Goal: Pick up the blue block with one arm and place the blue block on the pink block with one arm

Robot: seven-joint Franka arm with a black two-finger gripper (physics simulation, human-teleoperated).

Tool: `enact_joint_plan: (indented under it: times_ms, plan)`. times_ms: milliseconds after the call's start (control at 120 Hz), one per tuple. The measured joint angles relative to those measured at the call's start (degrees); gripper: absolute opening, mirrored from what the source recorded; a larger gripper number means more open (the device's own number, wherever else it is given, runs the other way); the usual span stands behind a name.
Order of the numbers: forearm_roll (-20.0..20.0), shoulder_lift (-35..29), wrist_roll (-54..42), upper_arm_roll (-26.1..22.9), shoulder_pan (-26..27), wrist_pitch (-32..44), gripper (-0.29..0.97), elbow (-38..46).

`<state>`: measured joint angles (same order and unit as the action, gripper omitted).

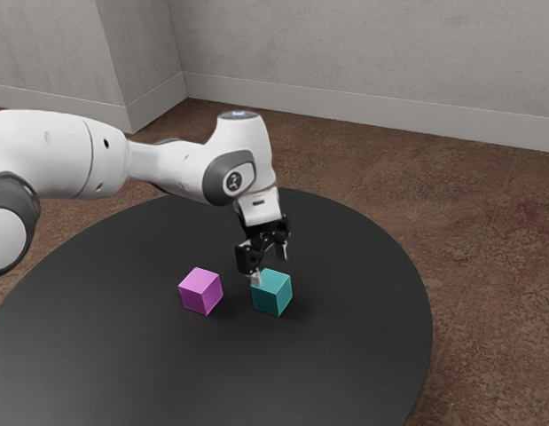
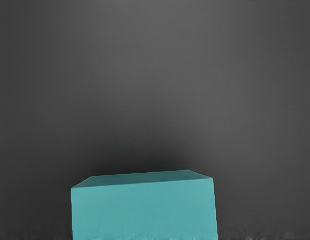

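Observation:
The blue block [image 1: 272, 294] is a teal cube resting on the round black table [image 1: 345, 355]. A pink block [image 1: 201, 290] sits just beside it, toward the exterior view's left, with a small gap between them. My black gripper [image 1: 263, 264] hangs directly over the blue block's far upper edge, fingers apart and open, holding nothing. In the wrist view the blue block [image 2: 143, 207] lies close under my hand, its top face and one side showing against the dark table [image 2: 155, 75].
The table's rim [image 1: 423, 293] drops off to brown carpet toward the exterior view's right. A grey wall with a white baseboard [image 1: 363, 105] runs behind. My white arm [image 1: 123, 164] reaches in from the exterior view's left.

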<state>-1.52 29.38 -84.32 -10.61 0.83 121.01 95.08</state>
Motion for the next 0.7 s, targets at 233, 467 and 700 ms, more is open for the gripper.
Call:
enact_joint_plan:
  times_ms: [233,467,700]
  plan:
    - [0.0,2.96,-1.92,0.15,-0.29,0.66,0.68,-1.41]
    - [-0.3,4.87,-3.15,0.15,-0.25,0.87,0.68,-1.37]
    - [-0.44,6.12,-3.93,0.16,-0.18,0.94,0.62,-1.35]
